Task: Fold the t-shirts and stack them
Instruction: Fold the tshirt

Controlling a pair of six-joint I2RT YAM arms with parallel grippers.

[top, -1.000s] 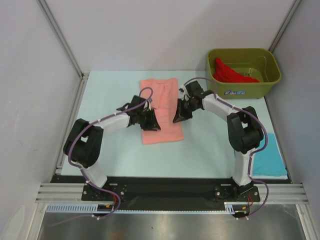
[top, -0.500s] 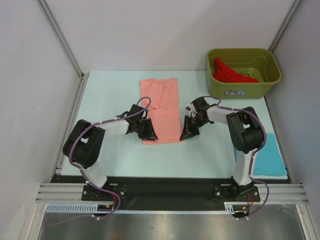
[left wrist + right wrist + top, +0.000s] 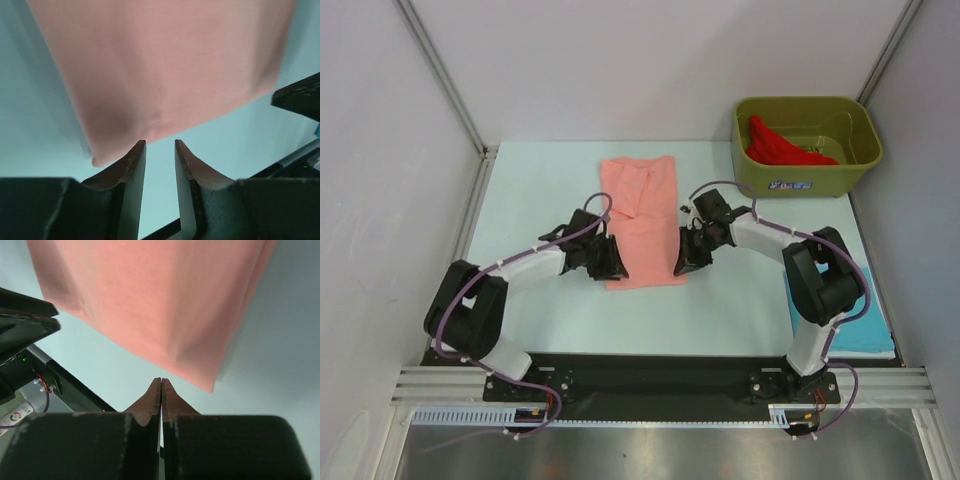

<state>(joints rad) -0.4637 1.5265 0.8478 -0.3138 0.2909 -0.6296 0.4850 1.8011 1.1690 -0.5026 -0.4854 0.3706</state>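
Top external: salmon-pink t-shirt (image 3: 642, 215) lies flat mid-table (image 3: 535, 190) as a long narrow strip, running from the far side toward the arms. Left gripper (image 3: 613, 266) is low at the near left corner of the strip. Right gripper (image 3: 683, 266) is low at the near right corner, so the two flank the near hem. From this height I cannot tell how either pair of fingers stands. Olive-green tub (image 3: 800, 178) sits at the far right corner of the table, with the bright red t-shirt (image 3: 775, 145) bunched inside against its left wall. Turquoise-blue t-shirt (image 3: 865, 330) lies flat at the near right edge, partly hidden behind the right arm and well apart from the pink one. Left wrist: left gripper (image 3: 160, 145) has its fingers (image 3: 131, 165) parted, with a narrow strip of bare table showing between them. Nothing is held. The tips stand just short of the pink shirt's (image 3: 165, 65) hem, close to a rounded corner of the cloth. A dark piece of the other gripper pokes in at the right edge. Right wrist: right gripper (image 3: 161, 382) has its fingers (image 3: 150, 405) pressed fully together, and no cloth is visible between them. The pink shirt's (image 3: 150, 295) corner hangs just beyond the tips, slightly to their right, with a folded edge showing along that side. Left arm hardware shows dark at the left edge of this view.
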